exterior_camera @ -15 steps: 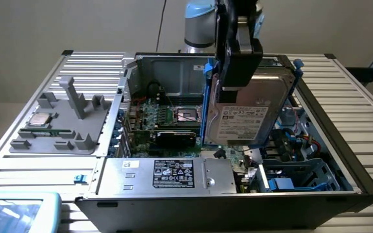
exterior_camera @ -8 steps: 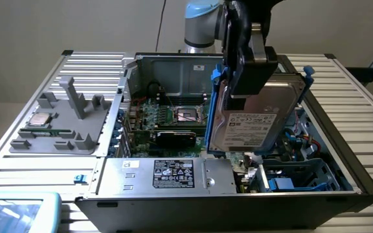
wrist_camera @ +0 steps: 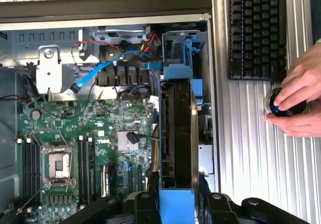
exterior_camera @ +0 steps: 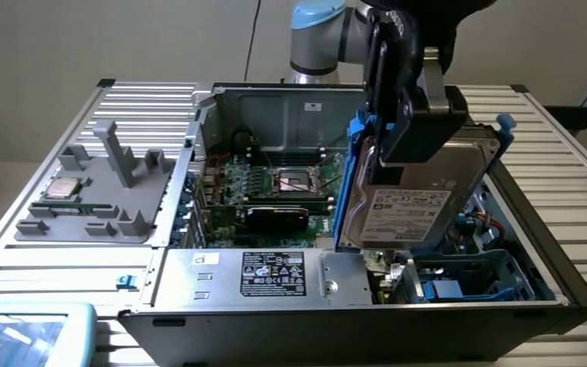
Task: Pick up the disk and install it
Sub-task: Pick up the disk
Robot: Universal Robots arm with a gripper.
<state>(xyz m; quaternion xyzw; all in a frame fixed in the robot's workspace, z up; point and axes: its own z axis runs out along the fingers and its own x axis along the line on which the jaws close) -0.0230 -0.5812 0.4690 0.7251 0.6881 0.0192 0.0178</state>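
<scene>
The disk [exterior_camera: 408, 206] is a silver-grey hard drive with a white barcode label and blue carrier rails. It hangs upright over the open computer case [exterior_camera: 375, 329], towards the exterior view's right. My gripper [exterior_camera: 416, 134] is shut on its upper part, with black fingers on both faces. In the wrist view the disk [wrist_camera: 178, 133] shows edge-on between the gripper's [wrist_camera: 175, 206] fingers. It is above the side of the case where the blue drive cage [wrist_camera: 180, 48] sits. The drive cage [exterior_camera: 467, 279] lies just below the disk in the exterior view.
Inside the case are the motherboard [wrist_camera: 100, 133] with its CPU socket [exterior_camera: 299, 181] and a grey metal box with a black label [exterior_camera: 263, 279]. A grey fixture holding a CPU chip [exterior_camera: 64, 189] lies at the exterior view's left. A person's hands [wrist_camera: 298, 101] rest on a round knob beside a keyboard [wrist_camera: 258, 30].
</scene>
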